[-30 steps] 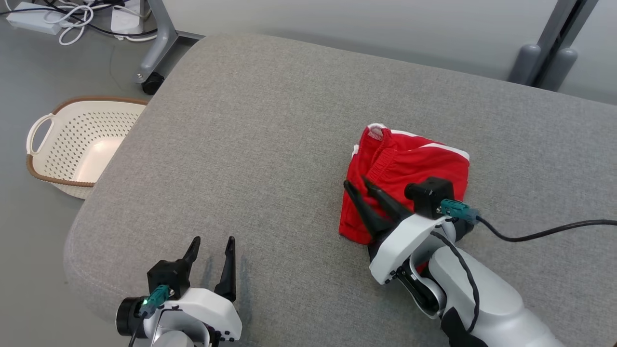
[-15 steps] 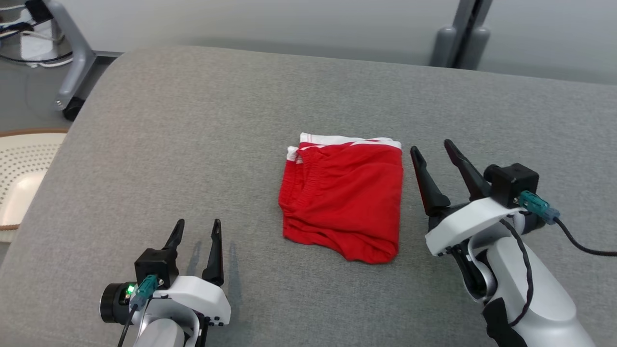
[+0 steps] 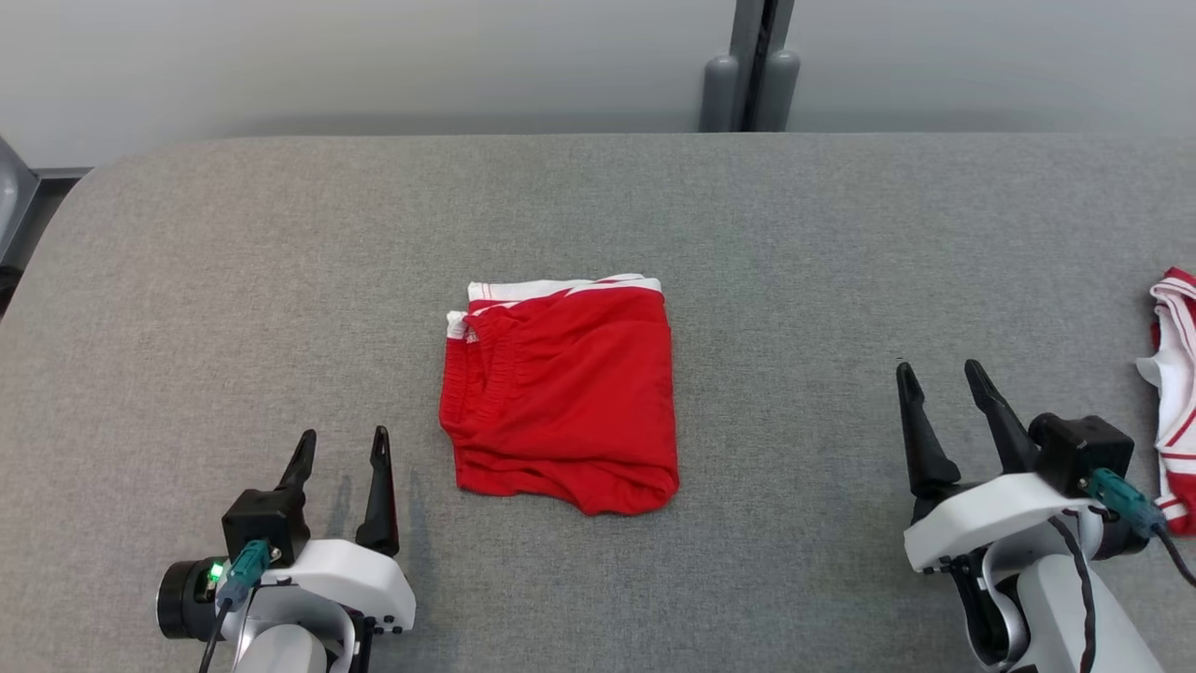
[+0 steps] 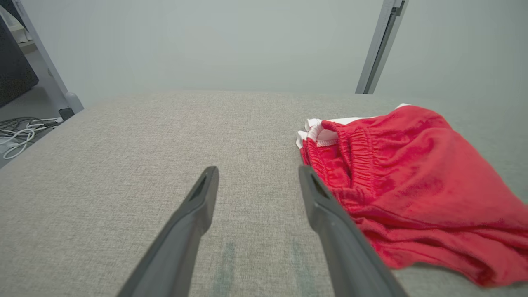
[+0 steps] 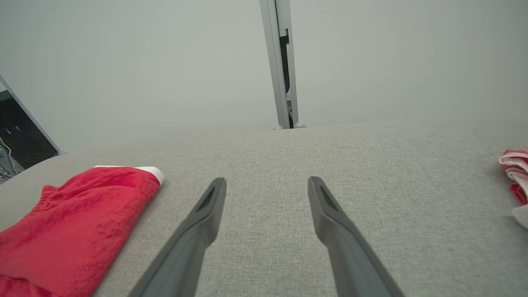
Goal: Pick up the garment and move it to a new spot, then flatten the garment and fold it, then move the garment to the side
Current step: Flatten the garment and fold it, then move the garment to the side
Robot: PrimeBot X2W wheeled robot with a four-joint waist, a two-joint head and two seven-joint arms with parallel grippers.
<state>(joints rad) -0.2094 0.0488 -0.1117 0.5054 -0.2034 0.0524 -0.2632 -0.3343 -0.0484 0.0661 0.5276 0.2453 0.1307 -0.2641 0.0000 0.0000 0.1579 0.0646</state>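
Centrally in the head view, the folded red garment lies on the grey cushion between the left gripper and right gripper, both spread and empty. The left wrist view shows the garment just right of parted fingers. In the right wrist view it lies lower left, apart from them.

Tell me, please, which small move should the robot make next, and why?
Probably swing the open right hand toward the crumpled red-and-white striped garment at its right: the folded red cloth shorts lie untouched on the grey fabric cushion, seemingly finished.
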